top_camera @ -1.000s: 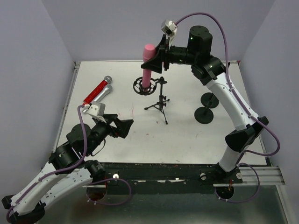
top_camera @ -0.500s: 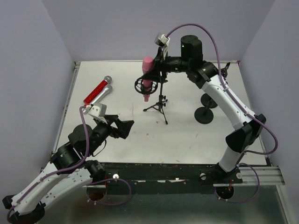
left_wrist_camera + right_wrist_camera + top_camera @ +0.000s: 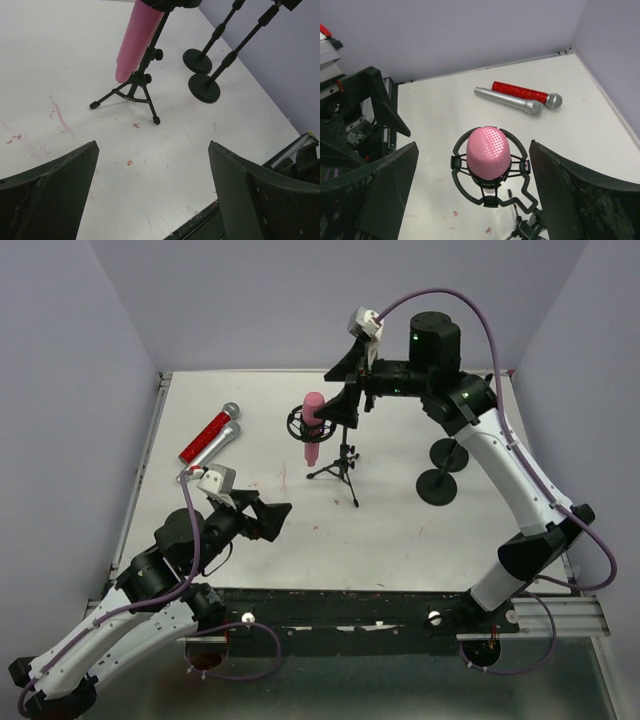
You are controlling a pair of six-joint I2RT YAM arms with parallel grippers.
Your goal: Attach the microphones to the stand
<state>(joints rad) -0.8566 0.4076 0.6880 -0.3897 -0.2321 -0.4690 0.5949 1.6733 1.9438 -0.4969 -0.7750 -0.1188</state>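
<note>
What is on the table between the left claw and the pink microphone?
Just bare table with reddish smudges before the pink microphone, seen in the left wrist view.

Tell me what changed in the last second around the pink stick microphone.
The right gripper lowered the all-pink stick microphone into the black ring mount on the tripod stand, opened, let go and backed off. The glossy red microphone, the silver-grey microphone and the open left gripper barely moved.

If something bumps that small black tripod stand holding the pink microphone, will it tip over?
Probably tippy: the pink microphone sits high in the ring mount of the small black tripod stand, over thin short legs. It likely slides if pushed low on the smooth white table.
</note>
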